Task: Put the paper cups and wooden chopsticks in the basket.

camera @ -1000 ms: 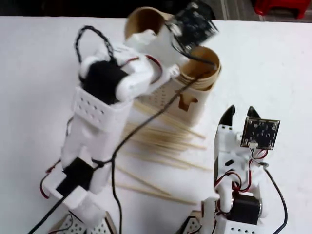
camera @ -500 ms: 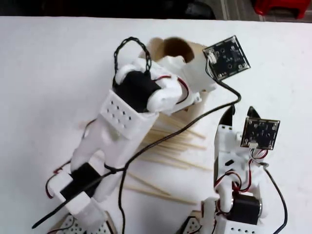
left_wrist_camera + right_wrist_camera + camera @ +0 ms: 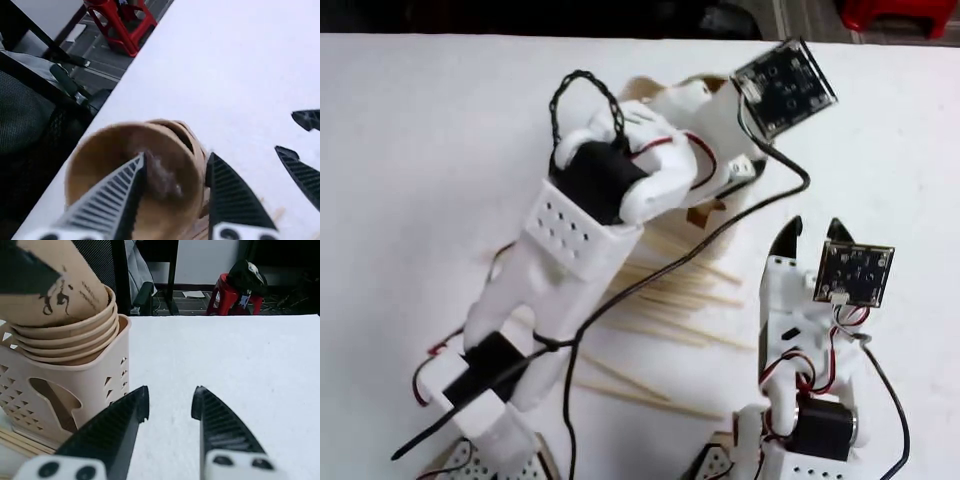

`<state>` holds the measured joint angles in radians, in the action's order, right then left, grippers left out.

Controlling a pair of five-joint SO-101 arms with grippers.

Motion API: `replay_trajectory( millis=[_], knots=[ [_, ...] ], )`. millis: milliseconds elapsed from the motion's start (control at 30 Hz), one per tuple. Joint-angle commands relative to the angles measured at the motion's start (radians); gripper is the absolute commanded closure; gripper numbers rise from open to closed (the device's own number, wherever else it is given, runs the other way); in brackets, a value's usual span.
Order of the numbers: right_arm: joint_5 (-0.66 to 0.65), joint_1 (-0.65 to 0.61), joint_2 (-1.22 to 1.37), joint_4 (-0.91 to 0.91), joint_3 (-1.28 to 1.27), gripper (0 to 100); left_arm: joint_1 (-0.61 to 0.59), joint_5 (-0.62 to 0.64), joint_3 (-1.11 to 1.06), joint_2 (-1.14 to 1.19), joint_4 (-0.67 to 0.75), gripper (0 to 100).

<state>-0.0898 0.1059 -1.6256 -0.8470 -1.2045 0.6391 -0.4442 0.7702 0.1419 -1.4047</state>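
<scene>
My left gripper [image 3: 177, 160] is open at a brown paper cup [image 3: 100, 160], one finger inside it and one outside its wall. In the right wrist view that cup [image 3: 65, 285] leans tilted on top of several stacked cups [image 3: 70, 342] standing in the beige basket [image 3: 95, 385]. From above, the left arm [image 3: 620, 180] covers most of the basket [image 3: 705, 212]; part of the cup's rim [image 3: 642, 88] peeks out behind it. Wooden chopsticks [image 3: 670, 300] lie scattered on the table in front of the basket. My right gripper [image 3: 810, 235] stands open and holds nothing, to the right of the chopsticks.
The white table [image 3: 410, 130] has free room to the left and right of the basket. The left arm's black cable [image 3: 650, 275] hangs across the chopsticks. A red stool [image 3: 120, 25] and dark chairs stand beyond the table's far edge.
The left arm swung the cup from behind the basket to over it and lowered it onto the stacked cups. The right arm has stayed still.
</scene>
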Motion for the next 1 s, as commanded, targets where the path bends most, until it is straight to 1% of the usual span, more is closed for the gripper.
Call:
replay_trajectory(
  millis=[0,133,233,300,367,467,500,667,767,867,967],
  knots=[
    [-0.012,-0.007,-0.010,0.024,0.005,84.8,-0.021,0.028,0.005,-0.048,0.081,80],
    [-0.015,-0.007,-0.010,0.024,0.005,84.8,-0.024,0.048,0.008,-0.048,0.107,80],
    [-0.051,-0.008,-0.010,0.024,0.005,85.0,-0.033,0.048,0.000,-0.048,0.135,80],
    [-0.051,-0.008,-0.010,0.024,0.005,85.0,-0.045,0.049,0.000,-0.048,0.130,80],
    [-0.051,-0.008,-0.010,0.024,0.005,85.0,-0.064,0.078,0.005,-0.056,0.114,80],
    [-0.051,-0.008,-0.010,0.024,0.005,85.0,-0.108,0.121,0.028,-0.067,0.051,80],
    [-0.051,-0.008,-0.010,0.024,0.005,85.0,-0.130,0.123,0.038,-0.076,0.009,82],
    [-0.051,-0.008,-0.010,0.024,0.005,85.0,-0.183,0.104,0.095,-0.173,-0.226,98],
    [-0.051,-0.008,-0.013,0.024,0.005,84.9,-0.183,0.063,0.126,-0.286,-0.350,98],
    [-0.051,-0.008,-0.018,0.024,0.009,84.8,-0.194,0.068,0.094,-0.430,-0.377,98],
    [-0.058,-0.004,-0.027,0.019,0.026,85.0,-0.249,0.069,-0.026,-0.590,-0.374,98]
  ],
)
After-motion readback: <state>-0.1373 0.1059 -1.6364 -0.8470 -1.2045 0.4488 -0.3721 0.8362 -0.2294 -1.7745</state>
